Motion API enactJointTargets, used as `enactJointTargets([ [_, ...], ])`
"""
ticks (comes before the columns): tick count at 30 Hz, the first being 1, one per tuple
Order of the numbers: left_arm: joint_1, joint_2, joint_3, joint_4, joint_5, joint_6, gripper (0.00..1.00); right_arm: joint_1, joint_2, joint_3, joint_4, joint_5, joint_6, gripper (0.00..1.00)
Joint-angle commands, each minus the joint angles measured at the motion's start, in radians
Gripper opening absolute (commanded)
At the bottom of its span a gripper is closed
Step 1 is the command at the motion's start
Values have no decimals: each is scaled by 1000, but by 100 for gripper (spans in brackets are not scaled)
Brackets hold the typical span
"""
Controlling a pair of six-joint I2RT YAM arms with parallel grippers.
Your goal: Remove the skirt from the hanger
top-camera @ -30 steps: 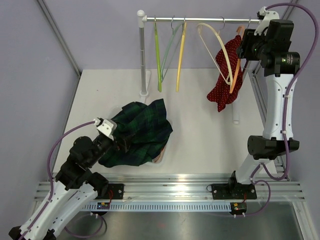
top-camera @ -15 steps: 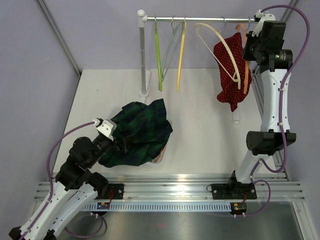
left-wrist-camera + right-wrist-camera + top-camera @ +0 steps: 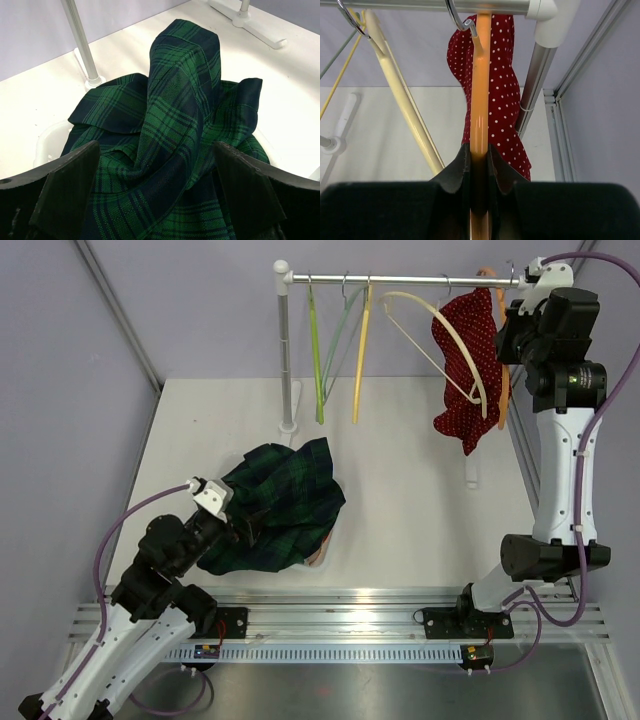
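A red polka-dot skirt (image 3: 463,380) hangs on an orange hanger (image 3: 503,400) at the right end of the rail (image 3: 400,280). In the right wrist view the orange hanger (image 3: 480,100) has its hook over the rail (image 3: 420,5), with the red skirt (image 3: 502,100) draped behind it. My right gripper (image 3: 510,332) is shut on the hanger's arm (image 3: 480,160). My left gripper (image 3: 240,525) is open, well above a crumpled green plaid skirt (image 3: 285,500) on the table; its jaws stand wide on either side of the plaid cloth (image 3: 175,115).
A cream hanger (image 3: 440,330) swings tilted next to the red skirt. Green (image 3: 317,350) and yellow (image 3: 358,350) hangers hang near the rack pole (image 3: 287,360). The rack's right foot (image 3: 472,475) rests on the table. A white container rim (image 3: 45,145) shows under the plaid skirt.
My right gripper has moved the orange hanger and red skirt up and rightward toward the rail's end; the skirt and cream hanger swung. The left arm has not moved.
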Motion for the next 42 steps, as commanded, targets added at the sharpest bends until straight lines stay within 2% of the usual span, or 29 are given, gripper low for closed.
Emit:
enactJointTargets([
  [1, 4, -16, -9, 67, 21, 15, 99, -3, -73, 5, 189, -14, -26, 0],
  [8, 4, -28, -23, 87, 27, 18, 99, -5, -125, -105, 204, -2, -54, 0],
  [15, 4, -26, -32, 115, 40, 1, 99, -11, -279, -337, 247, -19, -114, 0],
  [20, 4, -7, -23, 128, 46, -3, 99, -11, -350, -409, 223, -45, -161, 0],
  [23, 4, 4, -15, 144, 102, 29, 99, -15, -413, -486, 204, -63, -192, 0],
  [25, 2, 19, -15, 179, 214, 53, 93, -15, -459, -574, 196, -89, -200, 0],
  [29, -32, 72, 34, 173, 257, 89, 92, -18, -578, -682, 147, -117, -174, 0],
  [32, -119, 142, 90, 170, 210, 109, 93, -18, -644, -757, 112, -155, -143, 0],
  [35, -278, 211, 140, 179, 109, 138, 99, -18, -689, -810, 86, -200, -109, 0],
  [36, -368, 264, 169, 188, 25, 158, 99, -18, -698, -833, 83, -222, -102, 0],
  [38, -450, 338, 202, 223, -95, 167, 99, -18, -720, -850, 75, -243, -77, 0],
  [39, -523, 424, 247, 251, -138, 164, 99, -17, -723, -866, 74, -262, -68, 0],
  [41, -612, 507, 284, 305, -248, 150, 97, -18, -738, -885, 78, -284, -37, 0],
  [42, -636, 605, 320, 364, -281, 136, 97, -20, -746, -906, 83, -305, -23, 0],
])
